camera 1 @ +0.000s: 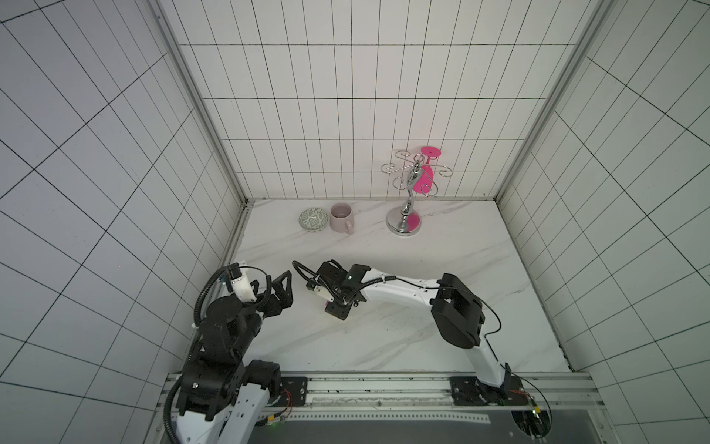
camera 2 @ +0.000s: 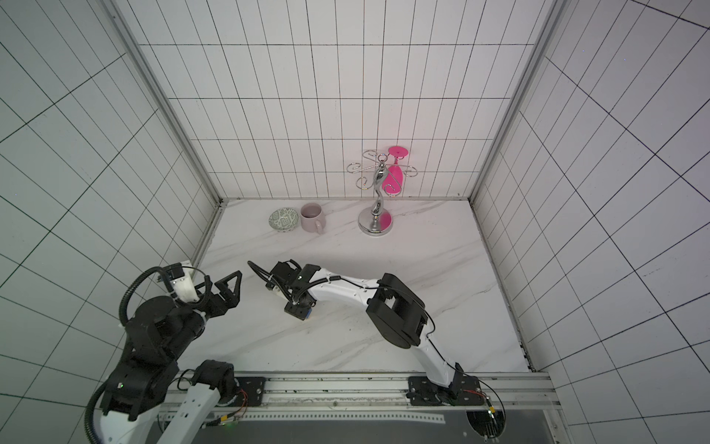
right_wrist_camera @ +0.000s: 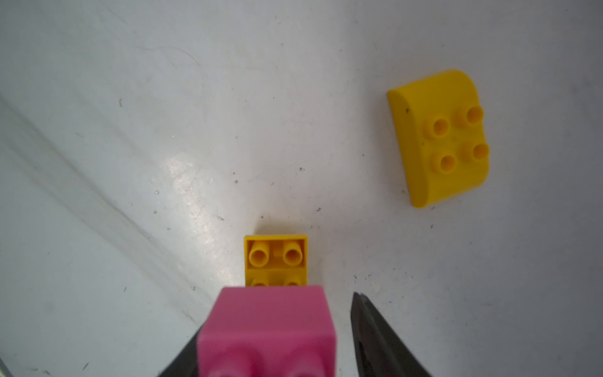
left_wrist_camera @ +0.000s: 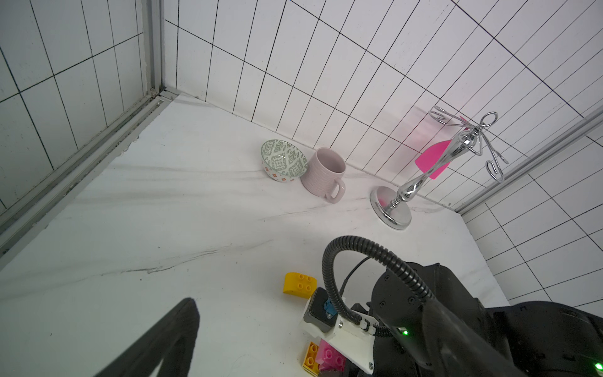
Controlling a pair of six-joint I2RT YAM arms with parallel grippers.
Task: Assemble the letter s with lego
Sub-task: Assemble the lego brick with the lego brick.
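Right gripper (right_wrist_camera: 274,315) astride pink cube (right_wrist_camera: 267,339), parted

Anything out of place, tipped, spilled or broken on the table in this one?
Nothing stands out. The bowl and mug stand upright at the back, the pink goblet hangs from its rack, and the rounded yellow brick lies studs up, apart from the brick stack.

Lab mock kitchen: tiled walls (camera 1: 345,96), marble counter (camera 1: 442,265), mug (camera 1: 341,217), bowl (camera 1: 314,220).
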